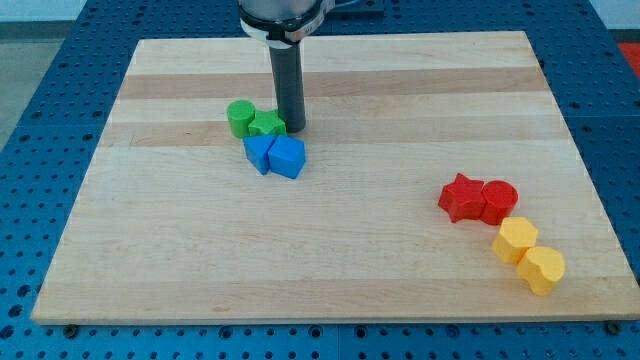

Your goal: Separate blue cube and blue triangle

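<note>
The blue cube [288, 157] and the blue triangle [258, 153] lie touching side by side, left of the board's middle, the triangle on the view's left. My tip [291, 128] stands just behind the blue cube, at the right side of the green star [267, 124]. A green cylinder [240, 117] sits against the star's left. The two green blocks touch the blue pair from above.
A red star [460, 196] and a red cylinder [498, 200] sit together at the view's right. Two yellow blocks [516, 240] [542, 269] lie just below them, near the wooden board's [330, 250] right edge.
</note>
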Robot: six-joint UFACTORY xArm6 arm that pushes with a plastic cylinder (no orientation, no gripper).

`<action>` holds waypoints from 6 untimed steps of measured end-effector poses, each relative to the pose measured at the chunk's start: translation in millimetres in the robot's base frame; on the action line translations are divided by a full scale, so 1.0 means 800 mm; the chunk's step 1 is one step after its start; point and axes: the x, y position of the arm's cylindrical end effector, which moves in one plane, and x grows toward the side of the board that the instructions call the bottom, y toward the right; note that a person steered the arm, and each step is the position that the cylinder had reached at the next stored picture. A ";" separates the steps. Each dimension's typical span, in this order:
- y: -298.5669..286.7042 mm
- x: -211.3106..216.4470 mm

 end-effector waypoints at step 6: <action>-0.020 0.036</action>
